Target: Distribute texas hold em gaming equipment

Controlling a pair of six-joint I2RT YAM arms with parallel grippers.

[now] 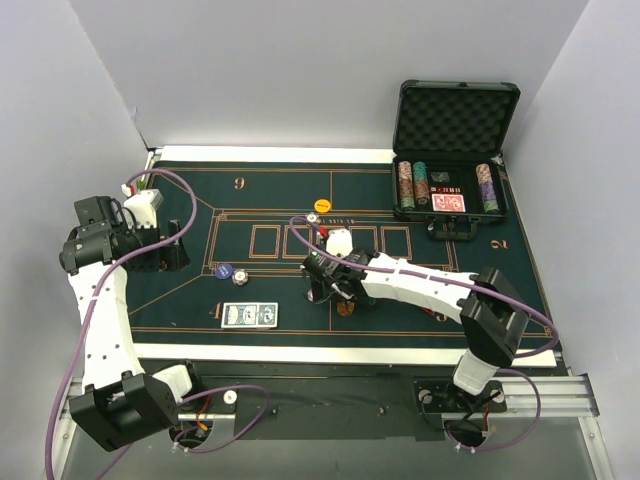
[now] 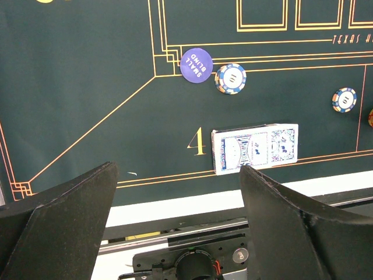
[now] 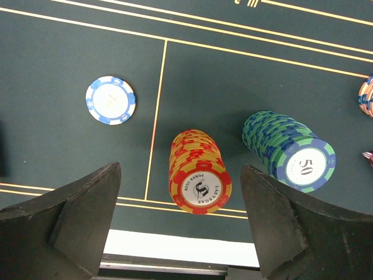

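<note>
Nearest, the right gripper (image 3: 180, 168) stands over the green felt mat (image 3: 58, 46) with its jaws spread wide, pinching nothing. A red-and-yellow chip stack (image 3: 198, 175) sits in the gap, clear of both fingers. A green-and-blue chip stack (image 3: 291, 153) stands just beside it, and a single blue-and-white chip (image 3: 111, 100) lies flat on the other side. Along the same near edge, by the gold 4, two blue-backed cards (image 1: 249, 315) lie face down, side by side. Slightly farther in are a purple small-blind button (image 2: 196, 65) and a second blue-and-white chip (image 2: 230, 79), just beside each other. The left gripper (image 1: 170, 250) hovers at the mat's left side, jaws wide apart and empty. Farther still lies an orange button (image 1: 322, 205). At the far right corner the open black case (image 1: 455, 120) holds chip rows (image 1: 405, 183) and a red-backed deck (image 1: 448, 203).
</note>
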